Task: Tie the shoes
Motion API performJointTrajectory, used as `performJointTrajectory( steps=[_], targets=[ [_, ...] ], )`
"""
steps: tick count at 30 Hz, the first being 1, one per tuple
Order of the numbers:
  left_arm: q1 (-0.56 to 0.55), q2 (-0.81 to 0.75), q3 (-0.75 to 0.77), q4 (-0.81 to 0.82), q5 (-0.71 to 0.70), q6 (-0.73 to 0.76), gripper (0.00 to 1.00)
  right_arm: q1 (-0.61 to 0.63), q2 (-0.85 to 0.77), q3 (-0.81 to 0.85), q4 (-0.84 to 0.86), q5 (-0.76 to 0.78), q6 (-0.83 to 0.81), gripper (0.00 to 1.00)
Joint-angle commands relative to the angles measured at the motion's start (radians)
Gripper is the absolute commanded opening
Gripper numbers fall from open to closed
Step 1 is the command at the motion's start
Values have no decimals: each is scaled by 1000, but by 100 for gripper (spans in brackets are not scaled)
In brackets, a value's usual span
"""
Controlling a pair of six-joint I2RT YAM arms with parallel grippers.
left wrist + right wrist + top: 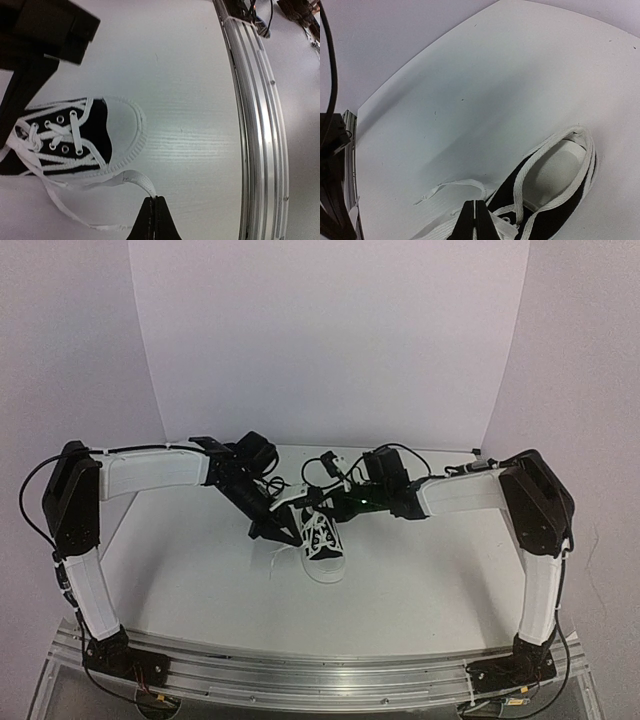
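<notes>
Left wrist only: tool pinching lace.

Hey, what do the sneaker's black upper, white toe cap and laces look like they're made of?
Black upper: looks like matte woven canvas, with no shine. Toe cap: probably rubber, smooth white with a finely ribbed rim. Laces: flat, limp woven fabric, perhaps cotton; they fold and drape softly on the table.

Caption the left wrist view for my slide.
Left end effector pinches a lace beside the sneaker.
</notes>
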Motion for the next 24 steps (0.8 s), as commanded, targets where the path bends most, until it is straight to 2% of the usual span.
performJointTrajectory(
  steps=[1, 6, 13, 19, 21, 22, 24],
  targets=[
    [-35, -18, -13, 380, 88, -266, 0, 9, -4, 28, 4, 5, 9, 0],
    [-65, 33, -88, 597, 151, -335, 0, 9, 3, 30, 4, 1, 9, 0],
    [-95, 97, -215, 1047, 64, -414, 0, 9, 16, 35, 5, -15, 10, 0],
    [-116, 161, -225, 1224, -32, -444, 0, 9, 17, 34, 4, -18, 8, 0],
    [-116, 175, -221, 1233, -45, -437, 0, 9, 17, 34, 4, -20, 9, 0],
    [-116, 176, -222, 1216, -37, -426, 2, 9, 17, 34, 4, -21, 9, 0],
    [-116, 161, -245, 1183, -1, -375, 32, 9, 17, 32, 4, -21, 9, 0]
  ],
)
